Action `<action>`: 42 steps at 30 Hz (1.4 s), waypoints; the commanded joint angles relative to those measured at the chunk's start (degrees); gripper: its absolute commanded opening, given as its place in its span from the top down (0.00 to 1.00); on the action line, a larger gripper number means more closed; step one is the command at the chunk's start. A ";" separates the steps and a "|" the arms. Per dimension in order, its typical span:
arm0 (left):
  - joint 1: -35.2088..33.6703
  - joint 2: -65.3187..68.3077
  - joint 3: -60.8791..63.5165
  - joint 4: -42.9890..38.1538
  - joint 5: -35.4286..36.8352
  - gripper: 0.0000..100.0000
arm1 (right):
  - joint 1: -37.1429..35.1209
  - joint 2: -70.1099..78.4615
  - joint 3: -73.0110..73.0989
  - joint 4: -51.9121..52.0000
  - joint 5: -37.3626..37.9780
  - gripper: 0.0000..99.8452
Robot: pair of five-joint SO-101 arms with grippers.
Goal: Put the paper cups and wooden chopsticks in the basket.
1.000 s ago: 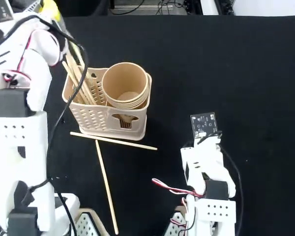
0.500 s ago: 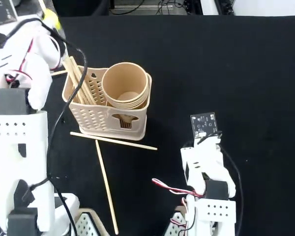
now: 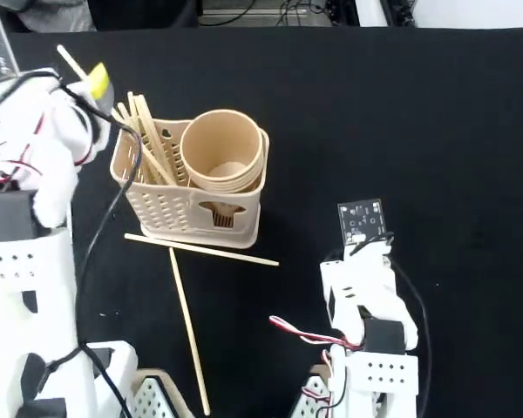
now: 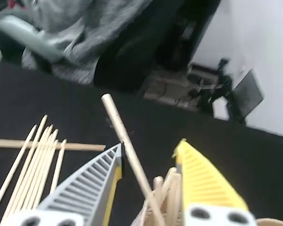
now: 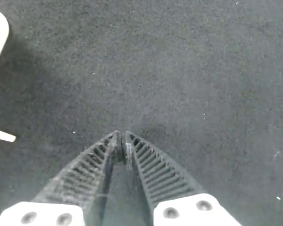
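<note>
The pale plastic basket (image 3: 179,212) stands left of centre and holds stacked paper cups (image 3: 222,150) and several wooden chopsticks (image 3: 144,139) leaning in its left compartment. My left gripper (image 3: 87,78) (image 4: 150,147) hovers just beyond the basket's far left corner. It is open, and one chopstick (image 4: 127,148) rises between the fingers, leaning on the grey one. Two more chopsticks lie on the table in front of the basket, one crosswise (image 3: 200,249) and one lengthwise (image 3: 189,326). My right gripper (image 5: 120,139) is shut on nothing, low over the black table.
The right arm (image 3: 366,300) is folded near the table's front edge, right of the basket. In the left wrist view several chopsticks (image 4: 33,165) lie fanned on the black cloth beside the gripper, with one stick (image 4: 47,145) across them. Chairs and cables stand behind the table.
My left gripper has come down near the basket's far left corner and opened. The chopsticks stay leaning in the basket, and one stick now juts up past the fingers. The right arm has not moved.
</note>
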 commanded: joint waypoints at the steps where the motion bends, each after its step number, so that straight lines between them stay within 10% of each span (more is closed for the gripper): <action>1: -1.63 0.97 -10.77 7.74 0.18 0.78 | 0.79 -0.48 -0.22 0.00 -0.18 0.98; 8: -7.60 5.10 -24.57 19.25 -0.26 0.78 | 0.79 -0.48 -0.22 0.00 -0.18 0.98; 17: -16.84 21.10 -18.95 6.42 13.54 0.79 | 0.79 -0.48 -0.22 0.00 -0.18 0.98; 42: -6.64 49.05 -43.47 24.79 22.24 0.79 | 0.79 -0.48 -0.22 0.00 -0.18 0.98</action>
